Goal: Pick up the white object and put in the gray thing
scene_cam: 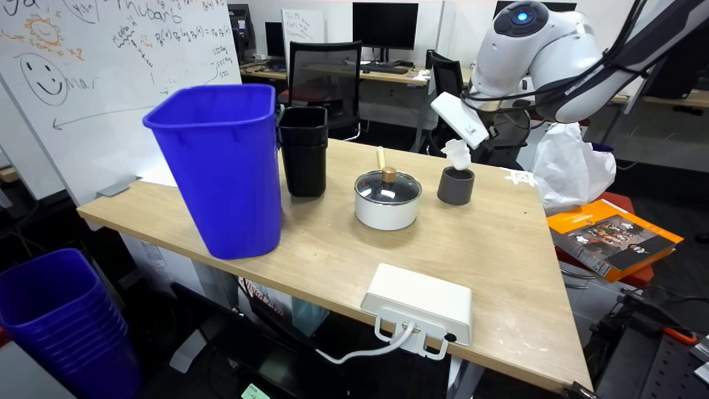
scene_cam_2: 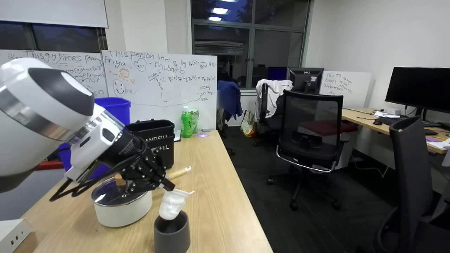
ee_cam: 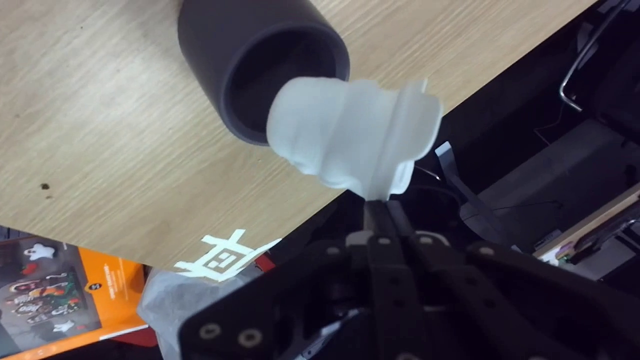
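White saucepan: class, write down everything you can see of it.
The white saucepan is round and smooth, closed by a glassy lid with a brown, wooden-looking knob. A pale, wooden-looking handle juts from its side. It stands upright on the table, between the blue bin and the gray cup in an exterior view. Only the table is seen touching it; its contents, if any, cannot be made out.

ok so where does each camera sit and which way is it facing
In an exterior view: high beside the table, looking down across it toward the chairs; arm at upper right.
In an exterior view: close beside the arm, looking along the table to the whiteboard; arm and gripper at left.
Wrist view: on the arm's end, looking past the fingers and white object toward the gray cup; gripper at bottom.
Both exterior views share the pot, blue bin and gray cup.
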Robot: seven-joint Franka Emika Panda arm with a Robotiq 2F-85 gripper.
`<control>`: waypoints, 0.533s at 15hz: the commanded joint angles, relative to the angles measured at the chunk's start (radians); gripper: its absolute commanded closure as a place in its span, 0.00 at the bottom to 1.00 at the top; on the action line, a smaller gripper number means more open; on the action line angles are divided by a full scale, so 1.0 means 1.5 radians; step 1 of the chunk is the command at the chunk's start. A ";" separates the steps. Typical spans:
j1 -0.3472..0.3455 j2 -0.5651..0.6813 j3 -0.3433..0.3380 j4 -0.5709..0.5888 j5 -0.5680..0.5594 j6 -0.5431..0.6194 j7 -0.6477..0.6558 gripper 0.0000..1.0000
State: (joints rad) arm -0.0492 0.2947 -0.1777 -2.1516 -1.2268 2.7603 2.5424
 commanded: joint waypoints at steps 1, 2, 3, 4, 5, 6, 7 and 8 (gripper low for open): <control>0.000 0.006 -0.027 0.003 -0.106 0.083 0.120 1.00; 0.009 -0.001 -0.048 0.019 -0.050 0.102 0.060 1.00; 0.009 0.001 -0.058 0.022 -0.046 0.125 0.053 1.00; 0.011 0.000 -0.072 0.028 -0.038 0.145 0.043 1.00; 0.013 0.001 -0.085 0.031 -0.037 0.162 0.043 1.00; 0.017 0.001 -0.098 0.032 -0.037 0.178 0.042 1.00; 0.018 0.002 -0.107 0.026 -0.030 0.192 0.042 1.00; 0.021 0.004 -0.118 0.023 -0.027 0.208 0.042 1.00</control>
State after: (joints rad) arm -0.0430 0.2916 -0.3076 -2.1058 -1.2957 3.0030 2.6059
